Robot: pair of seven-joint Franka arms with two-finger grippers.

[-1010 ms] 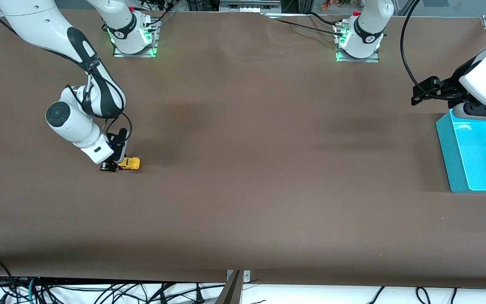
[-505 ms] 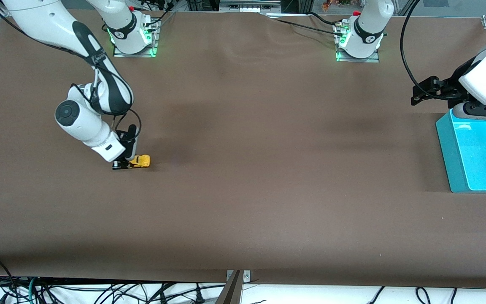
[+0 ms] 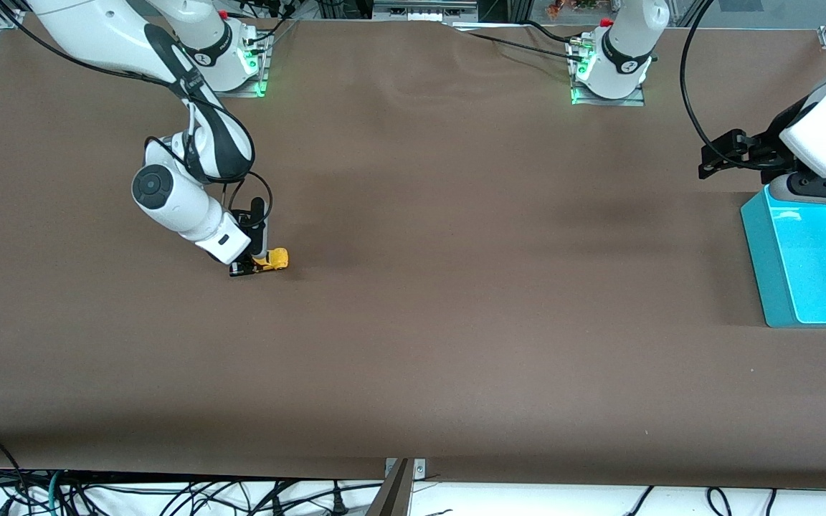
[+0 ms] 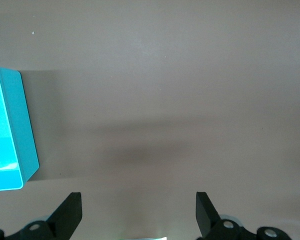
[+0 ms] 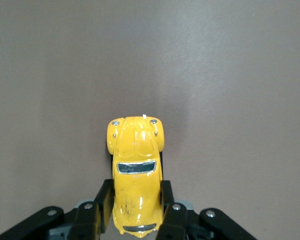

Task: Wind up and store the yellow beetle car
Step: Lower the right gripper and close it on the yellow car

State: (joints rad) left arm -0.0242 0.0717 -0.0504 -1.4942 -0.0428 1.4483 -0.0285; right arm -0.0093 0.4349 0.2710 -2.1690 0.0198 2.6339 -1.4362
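Observation:
The yellow beetle car (image 3: 274,259) sits on the brown table toward the right arm's end. My right gripper (image 3: 255,265) is down at table level and shut on its rear half. In the right wrist view the yellow beetle car (image 5: 135,170) shows from above, its nose pointing away from the wrist, with a black finger (image 5: 104,202) pressed against each side. My left gripper (image 4: 137,212) hangs open over bare table beside the teal bin (image 3: 807,261) at the left arm's end, nothing between its fingers.
The teal bin (image 4: 10,135) stands at the table's edge toward the left arm's end, open at the top. Both arm bases (image 3: 226,64) stand along the table edge farthest from the front camera. Cables hang below the near edge.
My right gripper has slid along the table toward the middle with the car in its grip, a short way at each step. The left arm has not moved.

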